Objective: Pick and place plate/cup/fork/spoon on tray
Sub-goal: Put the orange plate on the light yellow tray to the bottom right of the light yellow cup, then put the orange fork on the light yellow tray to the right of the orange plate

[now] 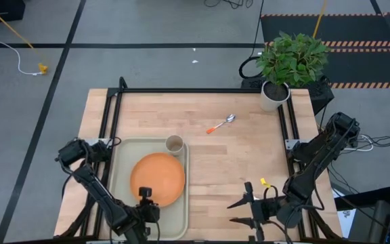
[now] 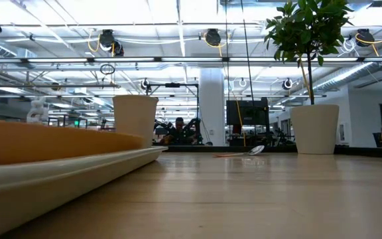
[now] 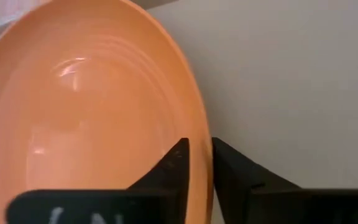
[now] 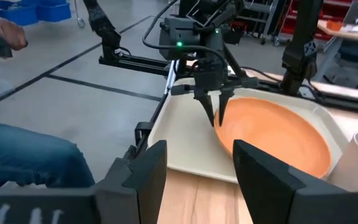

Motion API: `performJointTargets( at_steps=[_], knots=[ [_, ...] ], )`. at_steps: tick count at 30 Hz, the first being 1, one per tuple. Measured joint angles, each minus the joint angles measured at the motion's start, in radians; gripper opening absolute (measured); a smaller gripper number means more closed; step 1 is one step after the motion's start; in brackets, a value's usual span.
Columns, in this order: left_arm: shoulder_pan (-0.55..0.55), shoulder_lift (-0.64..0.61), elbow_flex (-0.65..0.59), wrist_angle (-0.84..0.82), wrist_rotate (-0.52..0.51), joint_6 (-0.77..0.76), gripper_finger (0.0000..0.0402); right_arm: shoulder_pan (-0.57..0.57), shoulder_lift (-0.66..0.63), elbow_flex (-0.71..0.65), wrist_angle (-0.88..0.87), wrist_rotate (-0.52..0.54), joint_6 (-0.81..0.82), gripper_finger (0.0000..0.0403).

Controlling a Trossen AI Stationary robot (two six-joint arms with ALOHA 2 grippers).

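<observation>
The orange plate [image 1: 158, 178] lies in the pale tray [image 1: 117, 169] at the table's near left. The tan cup [image 1: 174, 144] stands upright in the tray's far right corner. The spoon [image 1: 222, 124] lies flat on the table toward the far side, bowl toward the plant pot. The fork is not in view. My left gripper [image 1: 144, 196] is at the plate's near rim, slightly open around it; it also shows in the right wrist view [image 4: 216, 115]. My right gripper [image 1: 249, 210] is open and empty near the table's near edge. My left gripper has the plate's near rim [image 3: 202, 143] between its two fingers, one finger [image 3: 173, 163] over the plate's inside and the other outside the rim. The fingers come from above, pointing down. The plate's far part rests on the tray.
A white plant pot [image 1: 274, 95] with a leafy plant stands at the table's far right corner. A small yellow piece [image 1: 263, 181] is on the cable of my right gripper. A person's leg [image 4: 23, 162] shows beyond the table's near side. Bare wood lies between tray and spoon.
</observation>
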Motion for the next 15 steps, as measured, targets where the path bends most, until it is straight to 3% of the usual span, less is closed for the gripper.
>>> performJointTargets(
  at_steps=[8,15],
  knots=[
    [0.0,-0.015,0.004,-0.001,0.033,-0.022,0.0132,0.002,0.0,0.0,-0.105,-0.001,0.193,0.0176],
    [0.001,-0.126,0.01,0.052,0.033,-0.074,0.0131,0.03,0.005,0.0,-0.322,0.005,0.503,0.0176]
  ],
)
